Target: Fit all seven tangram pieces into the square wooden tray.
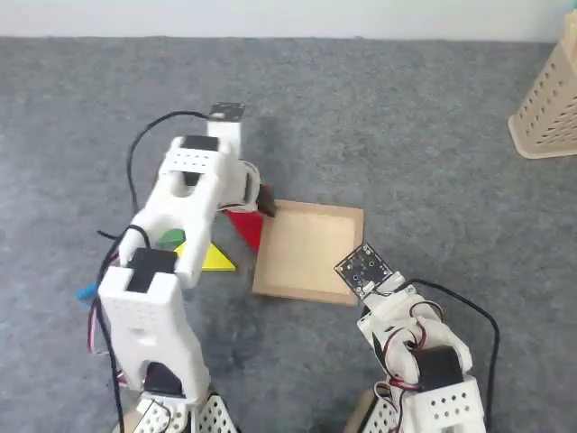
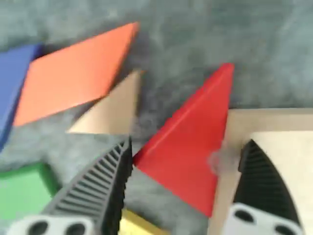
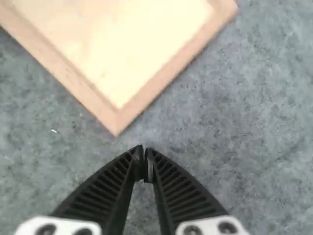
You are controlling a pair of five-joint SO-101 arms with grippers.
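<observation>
The square wooden tray [image 1: 347,221] lies mid-table with nothing inside it. My left gripper [image 2: 189,143] is open and straddles the red triangle [image 2: 188,152], which lies against the tray's rim [image 2: 274,117]; one finger hangs over the tray. From above, the left gripper [image 1: 255,209] is at the tray's left edge over the red triangle [image 1: 245,227]. Beyond it lie an orange parallelogram [image 2: 73,73], a blue piece [image 2: 12,73], a tan triangle [image 2: 110,110], a green piece [image 2: 22,191] and a yellow piece [image 2: 134,225]. My right gripper [image 3: 143,156] is shut and holds nothing, just off a corner of the tray [image 3: 117,117].
A beige perforated basket [image 1: 550,99] stands at the far right edge. The right arm's wrist [image 1: 365,268] overhangs the tray's near right corner. Grey carpet covers the table, with open room beyond the tray. The green piece [image 1: 169,239] and yellow piece [image 1: 216,260] lie under the left arm.
</observation>
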